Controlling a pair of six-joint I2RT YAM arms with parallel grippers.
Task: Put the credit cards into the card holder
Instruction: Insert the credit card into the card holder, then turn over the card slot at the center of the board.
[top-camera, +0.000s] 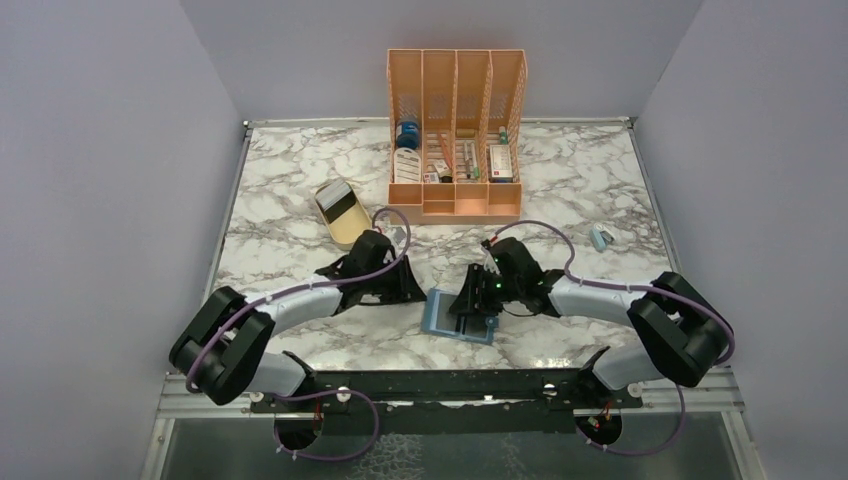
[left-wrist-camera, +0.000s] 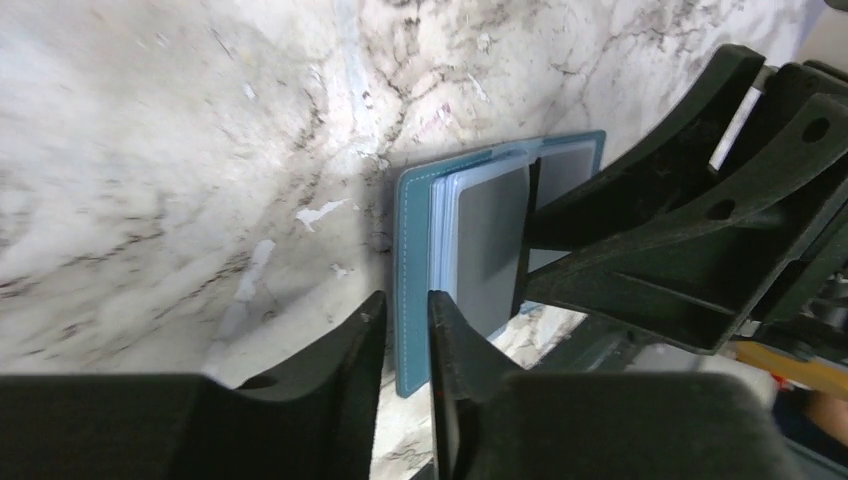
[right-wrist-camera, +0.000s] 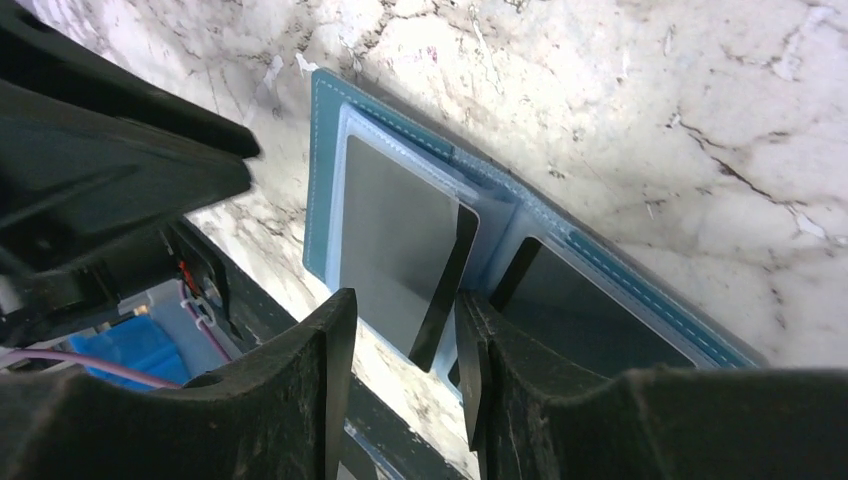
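The holder (top-camera: 440, 318) lies open on the table (top-camera: 300, 200) at lower centre of the top view, its near edge close to the table's front rim and the black rail (top-camera: 430, 380); bare marble spreads to the left and behind it, up to the tray (top-camera: 340, 212) and the organiser (top-camera: 457, 130) at top centre; a small pale-blue thing (top-camera: 600, 238) sits well apart at the right.

The left gripper (left-wrist-camera: 405, 298) hangs low just left of the holder; its fingers are parted by a narrow slit with nothing in it, and the holder's stitched left edge shows beyond the slit.

The right gripper (right-wrist-camera: 405, 300) is over the holder's fold; its fingers stand apart, and the bare dark edge of the card (right-wrist-camera: 445, 290) lying in the left pocket shows in the gap, close to the right-hand finger (right-wrist-camera: 480, 380); whether that finger touches it I cannot tell.

A grey card (right-wrist-camera: 395, 230) fills the left pocket; another dark face (right-wrist-camera: 590, 320) shows in the right pocket, its lower end cut off by the finger.

From above, the right gripper hides part of the holder; its left part and near edge show; the organiser's contents are too small to name.
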